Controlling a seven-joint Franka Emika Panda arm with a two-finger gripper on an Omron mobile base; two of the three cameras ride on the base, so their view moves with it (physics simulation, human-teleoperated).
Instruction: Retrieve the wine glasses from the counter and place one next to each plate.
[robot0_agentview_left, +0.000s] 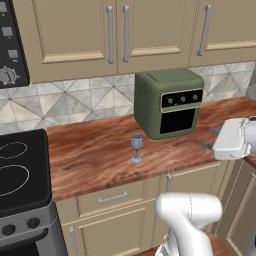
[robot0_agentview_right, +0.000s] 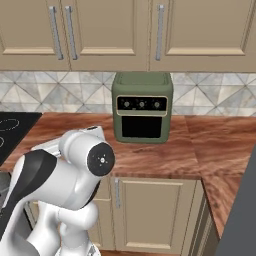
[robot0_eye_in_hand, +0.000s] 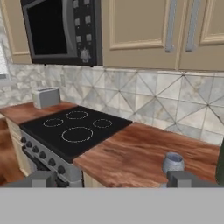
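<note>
Both base views look forward and down at the counter (robot0_agentview_left: 100, 155) from behind the arm, left and right, sharing the toaster oven (robot0_agentview_left: 169, 102). The hand view sits low and close to the counter edge, facing the stove (robot0_eye_in_hand: 70, 131) at 10 o'clock.

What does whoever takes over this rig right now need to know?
Tool: open, holding nothing; it looks along the counter toward the stove.
Wine glass: one stands upright on the counter, in front of the green toaster oven and to its left. In the hand view its bowl rises just above the right fingertip.
Done: nothing, judging by the empty tool and the glass on the counter.
Left: grasp this glass, carry it to a plate, then do the same with the other glass.
</note>
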